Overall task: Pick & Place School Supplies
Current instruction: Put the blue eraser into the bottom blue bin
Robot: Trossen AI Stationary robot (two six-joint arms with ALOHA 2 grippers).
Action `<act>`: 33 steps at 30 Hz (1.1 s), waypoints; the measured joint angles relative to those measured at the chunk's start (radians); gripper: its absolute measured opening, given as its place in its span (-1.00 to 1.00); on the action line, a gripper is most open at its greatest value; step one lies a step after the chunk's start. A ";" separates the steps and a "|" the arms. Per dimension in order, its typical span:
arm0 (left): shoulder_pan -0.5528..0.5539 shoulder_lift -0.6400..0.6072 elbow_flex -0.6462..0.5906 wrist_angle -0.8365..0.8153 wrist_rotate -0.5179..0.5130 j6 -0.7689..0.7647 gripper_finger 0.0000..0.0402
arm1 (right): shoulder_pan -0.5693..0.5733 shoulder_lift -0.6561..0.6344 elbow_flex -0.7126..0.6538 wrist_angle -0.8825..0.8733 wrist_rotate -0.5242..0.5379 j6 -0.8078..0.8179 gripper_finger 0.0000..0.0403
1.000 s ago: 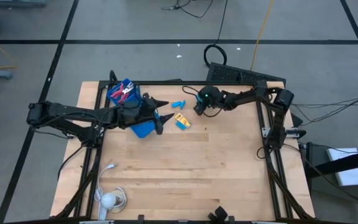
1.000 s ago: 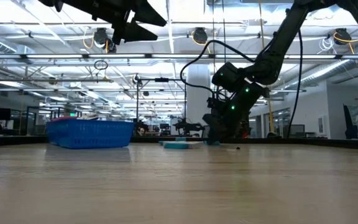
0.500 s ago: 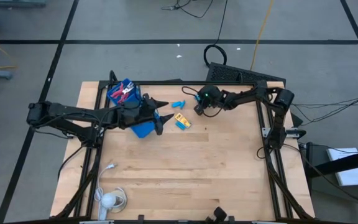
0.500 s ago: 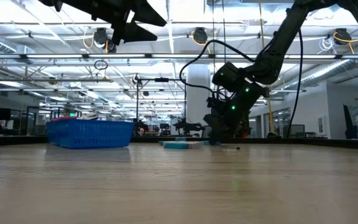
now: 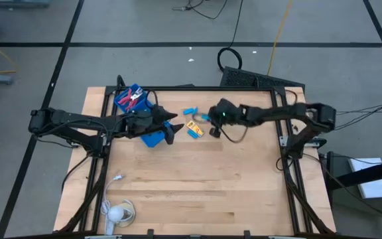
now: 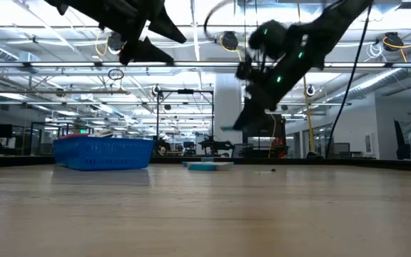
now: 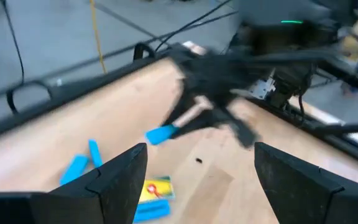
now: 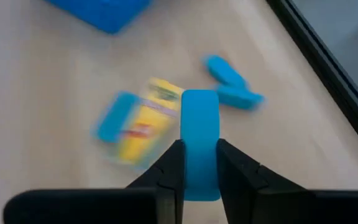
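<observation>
My right gripper hangs above the table's far middle, shut on a light-blue piece. Below it on the wood lie a yellow-orange block with a blue piece beside it, and two more light-blue pieces. Red-handled pliers lie in the blue tray at the far left. My left gripper hovers open beside the tray, high above the table, and touches nothing. My right gripper pinches the light-blue piece between its two fingers, on the piece's two long sides at its near end. The fingers slant down from the table's right side and lie along the piece. Its free end sticks out past the fingertips, lifted clear of the table.
A white cable and a round white object lie at the near left corner. A black frame runs along the table's edges. Bare wood fills the middle and near part of the table.
My right gripper has risen from the tabletop with the light-blue piece, which is now lifted clear, and has gone a little toward the table's near edge, just right of the yellow-orange block. It has also rolled. My left gripper has rolled a little in place.
</observation>
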 joint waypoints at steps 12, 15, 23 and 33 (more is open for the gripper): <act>0.001 0.186 0.001 0.119 0.083 -0.240 0.46 | 0.351 -0.080 -0.013 0.166 0.370 -0.163 -0.71; 0.000 0.243 0.002 0.243 0.131 -0.238 0.46 | 0.372 -0.080 -0.013 0.197 0.401 -0.176 -0.71; 0.004 0.329 0.001 0.406 0.147 -0.239 0.46 | 0.381 -0.080 -0.013 0.236 0.419 -0.180 -0.71; 0.043 0.350 0.001 0.433 0.196 -0.276 0.40 | 0.381 -0.080 -0.013 0.234 0.417 -0.181 -0.71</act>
